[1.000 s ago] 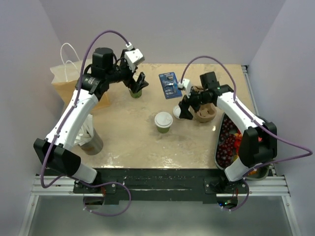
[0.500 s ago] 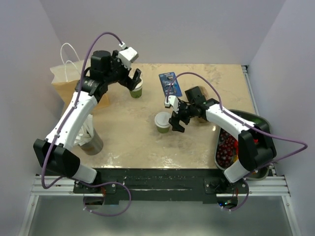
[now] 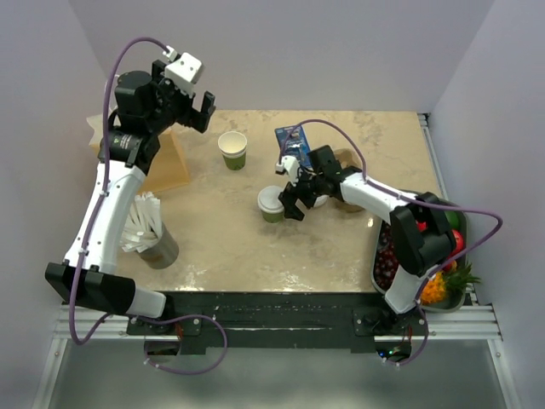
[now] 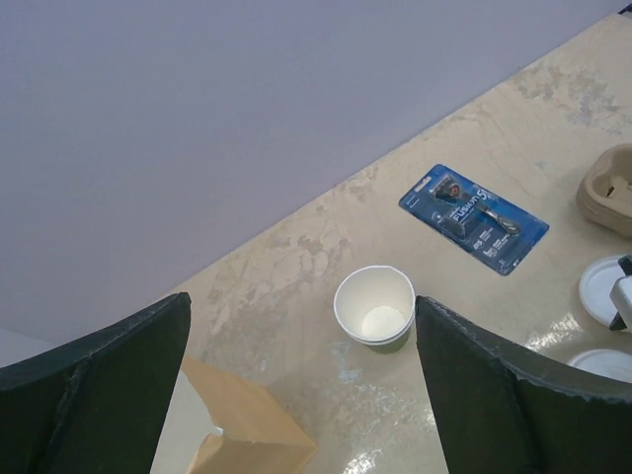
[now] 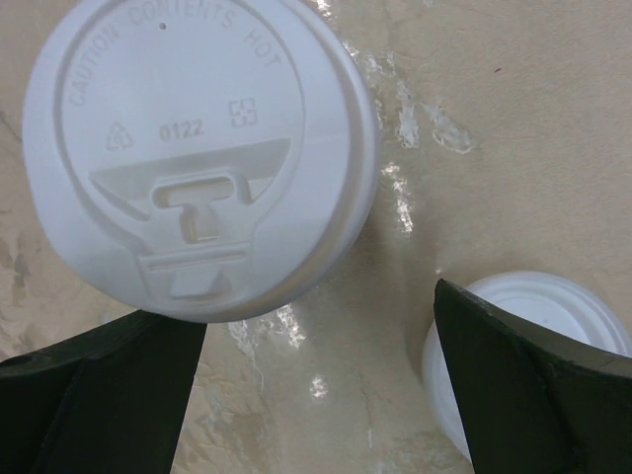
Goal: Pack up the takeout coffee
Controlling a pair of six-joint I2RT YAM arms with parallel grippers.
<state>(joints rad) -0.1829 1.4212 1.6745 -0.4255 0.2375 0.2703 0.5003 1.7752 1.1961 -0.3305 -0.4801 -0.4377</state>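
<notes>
The takeout coffee (image 3: 271, 203), an olive-green cup with a white lid, stands mid-table. In the right wrist view its lid (image 5: 202, 148) fills the upper left, just ahead of my open fingers and overlapping the left one. My right gripper (image 3: 294, 201) is open and empty, right beside the cup (image 5: 316, 395). My left gripper (image 3: 197, 113) is open and empty, raised at the back left over the brown paper bag (image 3: 170, 162). The left wrist view (image 4: 301, 395) shows the bag's edge (image 4: 242, 425) below.
A lidless green cup (image 3: 232, 149) (image 4: 375, 306) stands right of the bag. A blue razor pack (image 3: 294, 141) (image 4: 474, 217) lies behind. A loose white lid (image 5: 533, 346) and a brown cup carrier (image 4: 612, 188) lie right of the coffee. Straw cup (image 3: 153, 243) front left, fruit tray (image 3: 387, 256) right.
My left gripper has drawn away from the lidless cup, up and back-left over the bag. My right gripper has swung left to the lidded cup, which has shifted slightly left.
</notes>
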